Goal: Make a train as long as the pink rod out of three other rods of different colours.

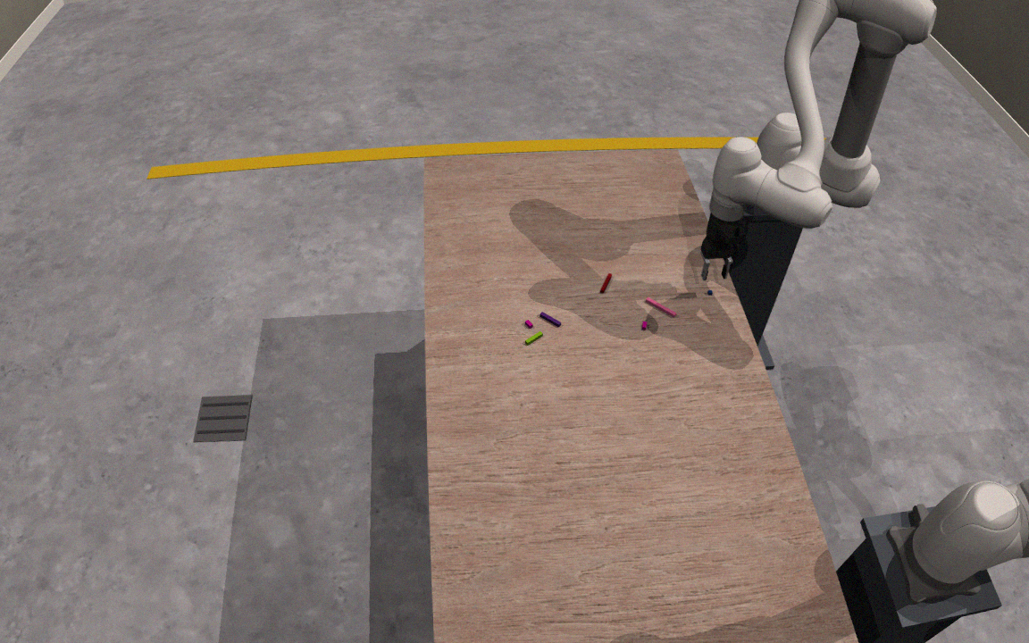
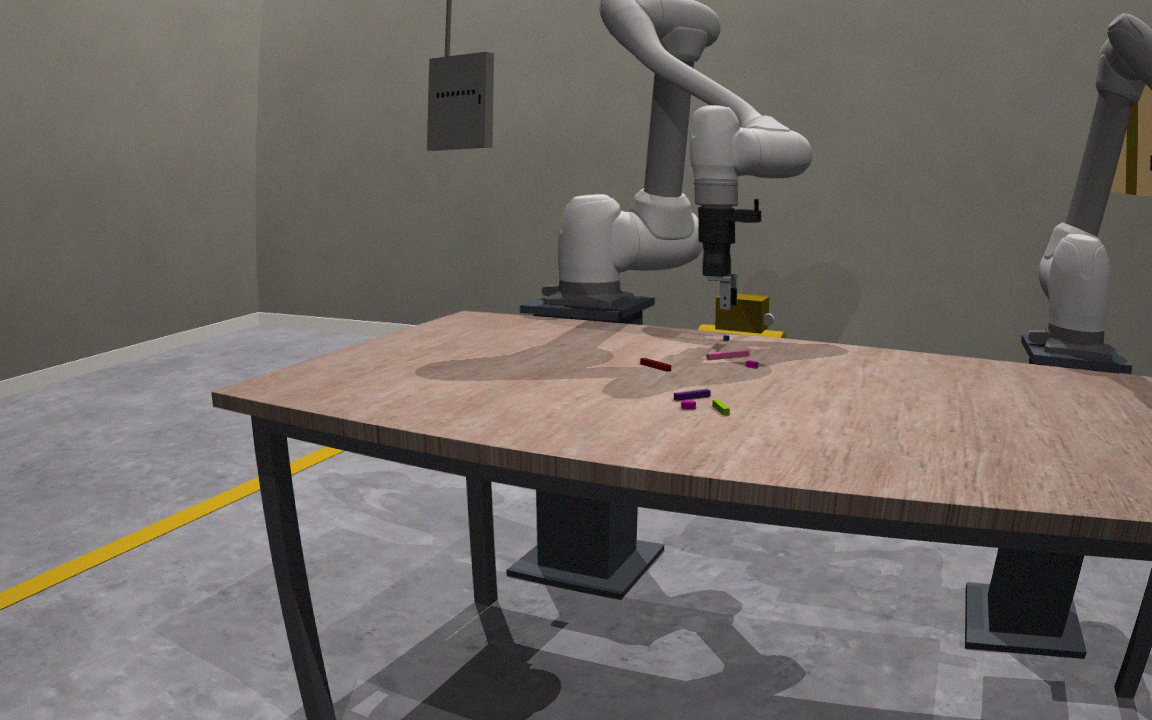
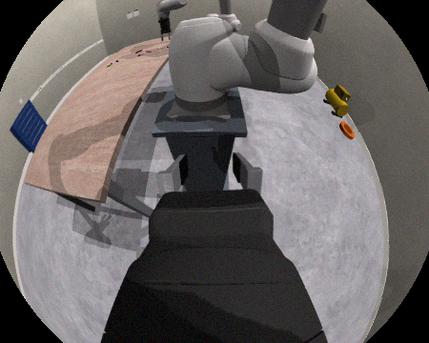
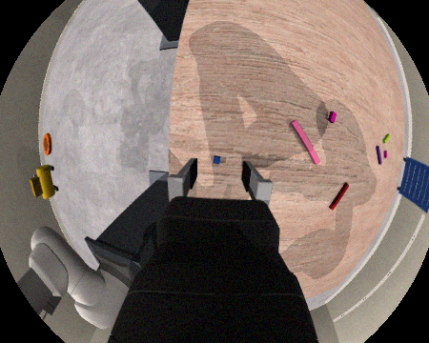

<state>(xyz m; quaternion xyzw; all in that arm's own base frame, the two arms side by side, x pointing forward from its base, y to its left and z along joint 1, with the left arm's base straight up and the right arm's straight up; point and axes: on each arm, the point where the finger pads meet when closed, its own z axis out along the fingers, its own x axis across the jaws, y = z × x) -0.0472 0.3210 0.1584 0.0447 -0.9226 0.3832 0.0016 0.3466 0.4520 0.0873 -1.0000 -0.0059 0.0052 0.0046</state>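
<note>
My right gripper (image 1: 715, 275) (image 2: 728, 304) (image 4: 219, 169) is open and empty, above the small blue rod (image 1: 709, 292) (image 2: 726, 337) (image 4: 216, 160) near the table edge. The pink rod (image 1: 660, 307) (image 2: 728, 355) (image 4: 305, 142) lies beside a magenta rod (image 1: 644, 325) (image 2: 751, 364) (image 4: 333, 116). The red rod (image 1: 606, 283) (image 2: 654, 364) (image 4: 338, 195) lies apart. The purple rod (image 1: 550, 319) (image 2: 692, 394) (image 4: 378, 154), a second magenta rod (image 1: 528, 323) (image 2: 687, 405) (image 4: 385, 154) and the lime rod (image 1: 533, 338) (image 2: 721, 406) (image 4: 386, 138) lie close together, separate. My left gripper (image 3: 210, 163) is open and empty, away from the table.
The wooden table (image 1: 598, 496) (image 2: 965, 429) (image 3: 95, 105) carries all the rods. The left arm's pedestal (image 1: 933, 596) (image 3: 200, 125) stands beside the table's long edge. Shadows of the right arm fall over the pink rod and the nearer magenta rod.
</note>
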